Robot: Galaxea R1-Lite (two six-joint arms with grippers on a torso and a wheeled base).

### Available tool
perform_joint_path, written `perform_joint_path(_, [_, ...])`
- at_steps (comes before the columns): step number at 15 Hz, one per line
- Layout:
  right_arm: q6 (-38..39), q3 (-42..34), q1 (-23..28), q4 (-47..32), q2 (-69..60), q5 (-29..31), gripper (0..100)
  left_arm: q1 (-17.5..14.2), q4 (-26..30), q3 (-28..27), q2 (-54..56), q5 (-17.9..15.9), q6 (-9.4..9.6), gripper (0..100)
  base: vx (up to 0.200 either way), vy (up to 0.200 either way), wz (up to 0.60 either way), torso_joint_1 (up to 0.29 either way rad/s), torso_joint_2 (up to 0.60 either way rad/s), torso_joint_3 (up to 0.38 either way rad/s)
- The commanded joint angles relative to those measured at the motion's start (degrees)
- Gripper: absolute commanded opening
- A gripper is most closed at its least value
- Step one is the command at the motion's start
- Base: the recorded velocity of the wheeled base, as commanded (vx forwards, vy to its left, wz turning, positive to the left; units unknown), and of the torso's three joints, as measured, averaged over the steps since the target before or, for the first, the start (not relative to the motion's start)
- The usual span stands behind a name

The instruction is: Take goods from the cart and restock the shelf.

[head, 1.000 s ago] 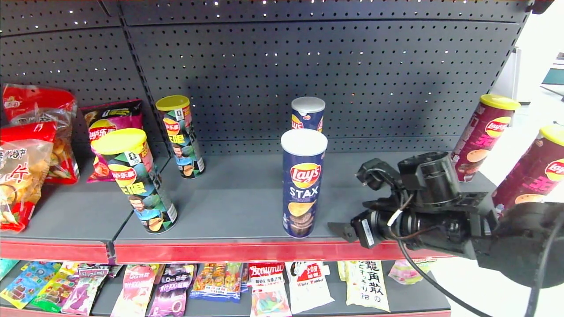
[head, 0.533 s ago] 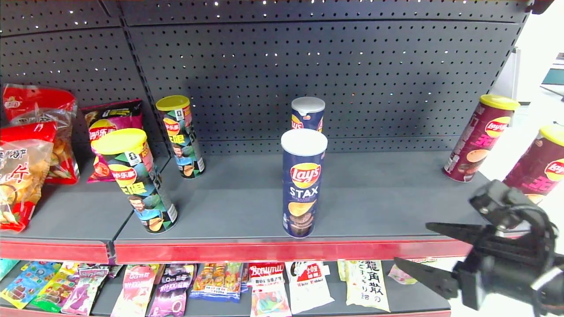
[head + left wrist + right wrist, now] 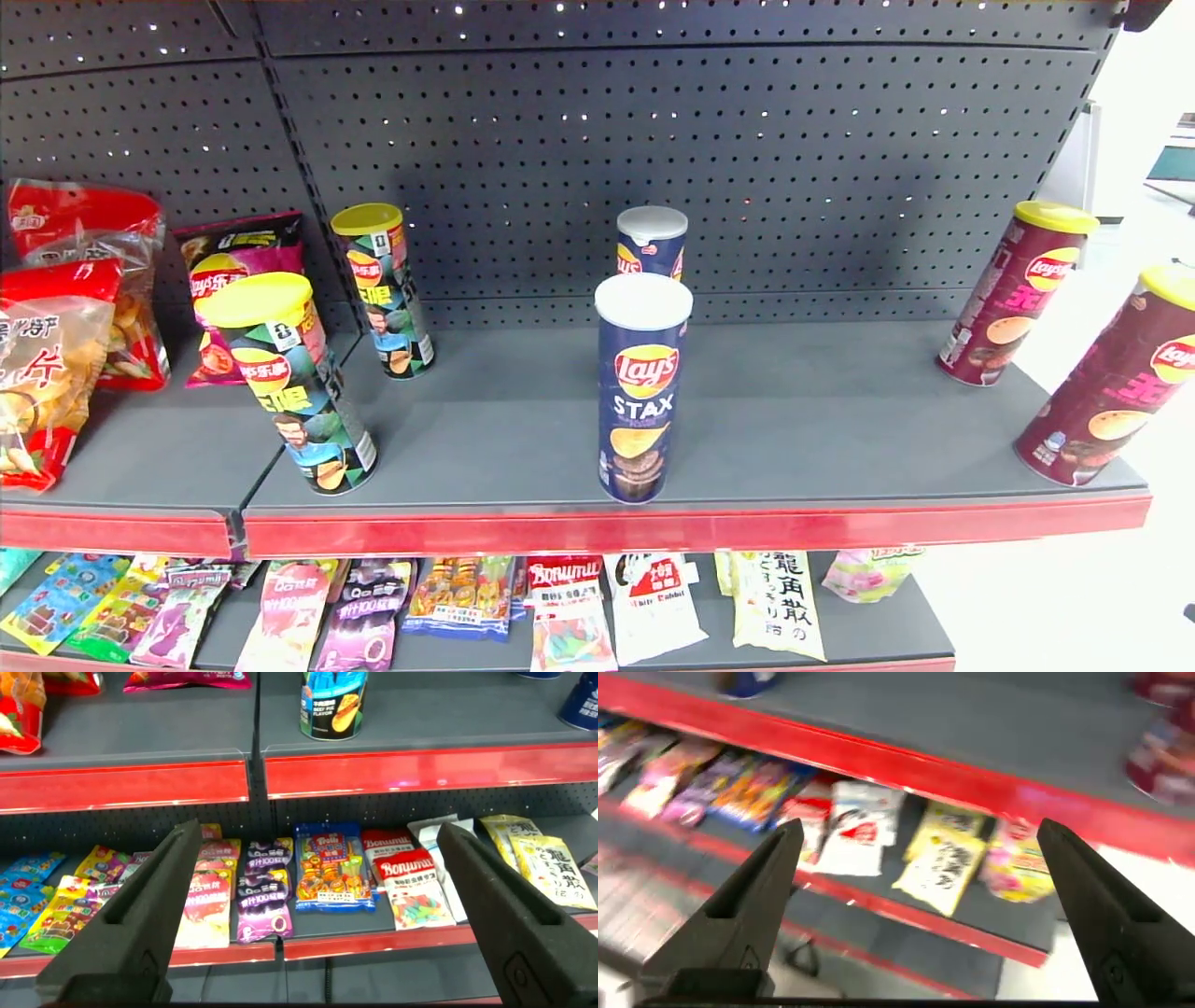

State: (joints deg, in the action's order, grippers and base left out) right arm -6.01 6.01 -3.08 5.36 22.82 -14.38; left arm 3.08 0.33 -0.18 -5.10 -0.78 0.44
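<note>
I read head view as bright, even, lit from above. White blowout at 3 o'clock past shelf (image 3: 794,420) end. Light pinpricks through pegboard (image 3: 653,140) holes at 12. Maroon cans (image 3: 1013,299) lean outward: lens distortion. Right wrist view motion-smeared.

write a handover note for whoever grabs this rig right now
Left gripper: open, empty, facing the lower shelf of sachets.
Right gripper: open, empty, at the same height, nearer that shelf's right end.
Upper shelf: two maroon cans at the right end, two blue cans in the middle, two patterned cans on the left, each pair standing front and back.
Done: six cans shelved.
Left: probably fetch more from the cart; wide gaps remain between the pairs.
</note>
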Motion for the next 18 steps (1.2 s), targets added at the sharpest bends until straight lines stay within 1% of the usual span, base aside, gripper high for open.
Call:
perform_joint_path(1, [0.2, -6.0, 4.1, -2.3, -17.3, -0.4, 100, 0.0, 0.0, 0.0, -0.1, 0.0, 0.00, 100, 0.000, 0.000, 0.00, 0.000, 0.00, 0.000])
perform_joint_path(2, [0.3, -5.0, 3.5, -4.6, -21.0, -0.3, 100, 0.0, 0.0, 0.0, 0.0, 0.0, 0.00, 100, 0.000, 0.000, 0.00, 0.000, 0.00, 0.000])
perform_joint_path(3, [2.5, -5.0, 3.2, -4.6, -22.8, -0.8, 100, 0.0, 0.0, 0.0, 0.0, 0.0, 0.00, 100, 0.000, 0.000, 0.00, 0.000, 0.00, 0.000])
perform_joint_path(4, [7.2, -5.3, 3.0, -3.9, -22.8, 0.7, 100, 0.0, 0.0, 0.0, -0.1, 0.0, 0.00, 100, 0.000, 0.000, 0.00, 0.000, 0.00, 0.000])
perform_joint_path(5, [7.9, -5.4, 3.0, -3.7, -22.8, 2.7, 100, 0.0, 0.0, 0.0, 0.0, 0.0, 0.00, 100, 0.000, 0.000, 0.00, 0.000, 0.00, 0.000])
perform_joint_path(6, [8.2, -5.5, 3.0, -3.3, -22.8, 7.6, 100, 0.0, 0.0, 0.0, -0.1, 0.0, 0.00, 100, 0.000, 0.000, 0.00, 0.000, 0.00, 0.000])
perform_joint_path(8, [6.4, -5.7, 3.0, -3.0, -22.8, 11.0, 100, 0.0, 0.0, 0.0, 0.0, 0.0, 0.00, 100, 0.000, 0.000, 0.00, 0.000, 0.00, 0.000])
perform_joint_path(9, [5.6, -5.9, 3.0, -5.4, -22.8, 14.9, 100, 0.0, 0.0, 0.0, 0.0, 0.0, 0.00, 100, 0.000, 0.000, 0.00, 0.000, 0.00, 0.000])
perform_joint_path(10, [6.3, -5.9, 3.0, -5.7, -22.8, 15.1, 100, 0.0, 0.0, 0.0, 0.0, 0.0, 0.00, 100, 0.000, 0.000, 0.00, 0.000, 0.00, 0.000])
perform_joint_path(12, [5.8, -5.9, 2.9, -5.5, -22.8, 12.6, 100, 0.0, 0.0, 0.0, 0.0, 0.0, 0.00, 100, 0.000, 0.000, 0.00, 0.000, 0.00, 0.000])
perform_joint_path(18, [5.7, -5.9, 3.0, -5.6, -22.8, 13.0, 100, 0.0, 0.0, 0.0, 0.0, 0.0, 0.00, 100, 0.000, 0.000, 0.00, 0.000, 0.00, 0.000])
